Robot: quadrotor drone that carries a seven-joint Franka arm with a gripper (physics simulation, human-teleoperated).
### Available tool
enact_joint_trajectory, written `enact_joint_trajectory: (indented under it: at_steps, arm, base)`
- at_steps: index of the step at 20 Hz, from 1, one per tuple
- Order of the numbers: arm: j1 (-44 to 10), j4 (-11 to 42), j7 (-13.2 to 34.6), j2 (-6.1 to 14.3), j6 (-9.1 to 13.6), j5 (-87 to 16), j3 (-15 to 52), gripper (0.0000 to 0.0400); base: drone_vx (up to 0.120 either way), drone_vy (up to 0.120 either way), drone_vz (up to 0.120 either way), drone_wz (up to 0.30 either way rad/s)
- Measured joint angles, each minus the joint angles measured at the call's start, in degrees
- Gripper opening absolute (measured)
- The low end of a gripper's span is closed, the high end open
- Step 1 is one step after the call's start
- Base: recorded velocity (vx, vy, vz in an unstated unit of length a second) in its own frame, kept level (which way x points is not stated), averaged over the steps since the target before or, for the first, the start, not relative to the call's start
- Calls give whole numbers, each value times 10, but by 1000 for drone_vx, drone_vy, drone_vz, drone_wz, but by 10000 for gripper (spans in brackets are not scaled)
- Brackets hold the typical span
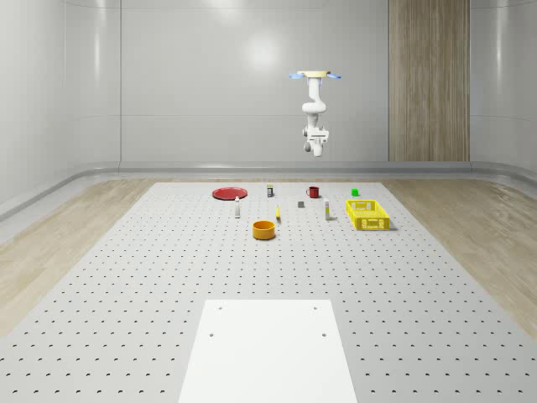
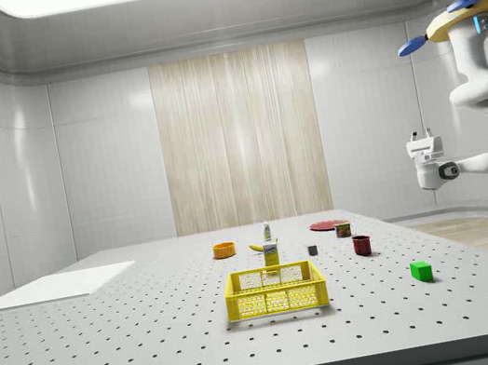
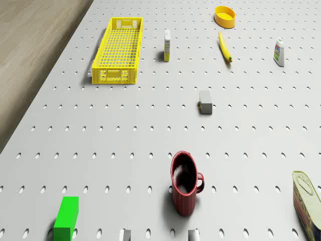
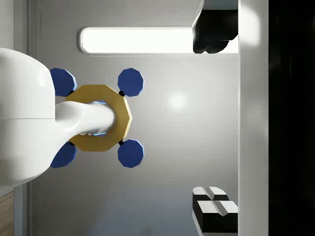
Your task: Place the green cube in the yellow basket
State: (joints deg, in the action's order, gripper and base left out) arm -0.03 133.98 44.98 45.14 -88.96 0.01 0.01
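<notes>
The green cube lies on the perforated table near its far end. The yellow basket stands a short way from it, toward the whole-scene view's front, with nothing inside. The drone hovers high above the table's far end, near the cube and the red mug. Its arm is folded so that the gripper points up toward the ceiling, far above the cube. The fingers stand wide apart and hold nothing.
Around the cube and basket are a red mug, a grey block, a banana, an orange bowl, a small box, a white bottle, a can and a red plate. A white sheet lies at the front.
</notes>
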Motion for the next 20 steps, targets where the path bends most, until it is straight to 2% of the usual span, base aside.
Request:
enact_joint_trajectory:
  at_steps: [2,10,15,20]
  arm:
    - [-1,-24,0,-2,21,0,0,400]
    - [-2,-118,-1,-31,83,1,1,400]
    - [-3,-152,-1,-44,102,1,2,400]
    - [-3,-166,-2,-48,108,1,2,400]
  base:
    - [0,0,0,0]
    - [120,120,0,0]
    - [120,120,0,0]
    - [120,120,0,0]
